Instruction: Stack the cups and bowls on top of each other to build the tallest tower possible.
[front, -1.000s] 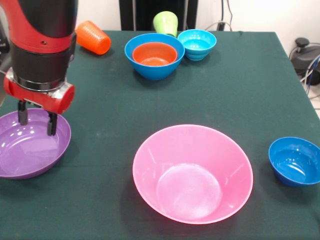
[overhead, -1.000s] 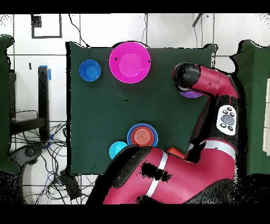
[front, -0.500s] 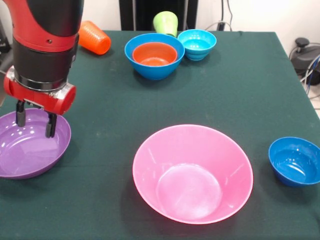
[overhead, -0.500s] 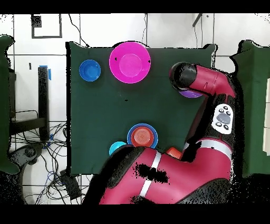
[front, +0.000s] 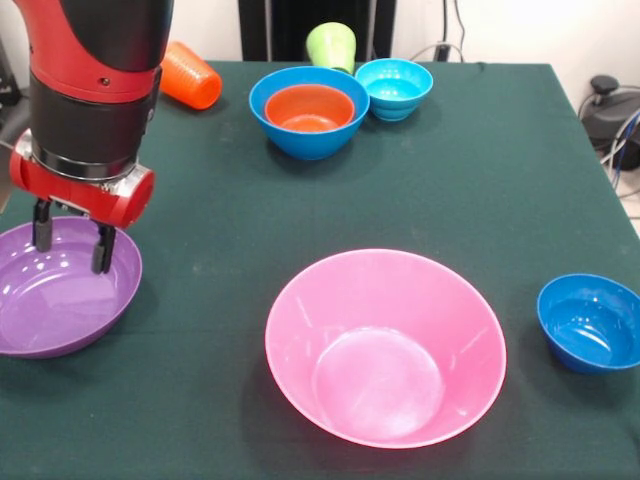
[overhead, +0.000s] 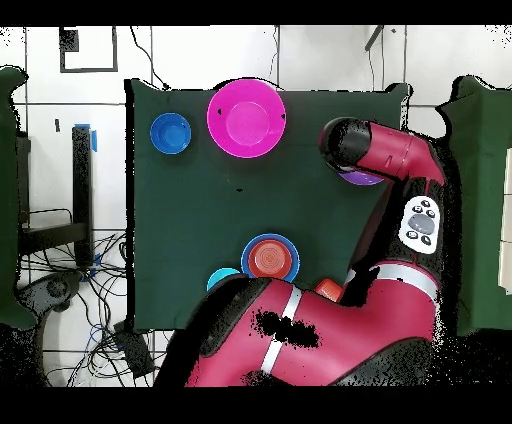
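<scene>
Right now the gripper (front: 70, 242) hangs over the purple bowl (front: 50, 300), its two fingers (front: 102, 250) spread apart and holding nothing, their tips still above the bowl's rim. Taking the pink bowl (front: 385, 345) as the landmark — it sits open side up on the green table (front: 480, 170) — the purple bowl lies well off to its left, and the dark blue bowl (front: 590, 322) stands near it on the right. Behind the pink bowl is the blue bowl (front: 308, 135) with the small orange bowl (front: 309, 108) nested inside it, and the cyan bowl (front: 394, 88) touches that pair on the right. Farther back still, the green cup (front: 332, 45) stands mouth down just behind them, while the orange cup (front: 188, 75) lies on its side, back and to the left — partly hidden by the arm (front: 95, 80)
</scene>
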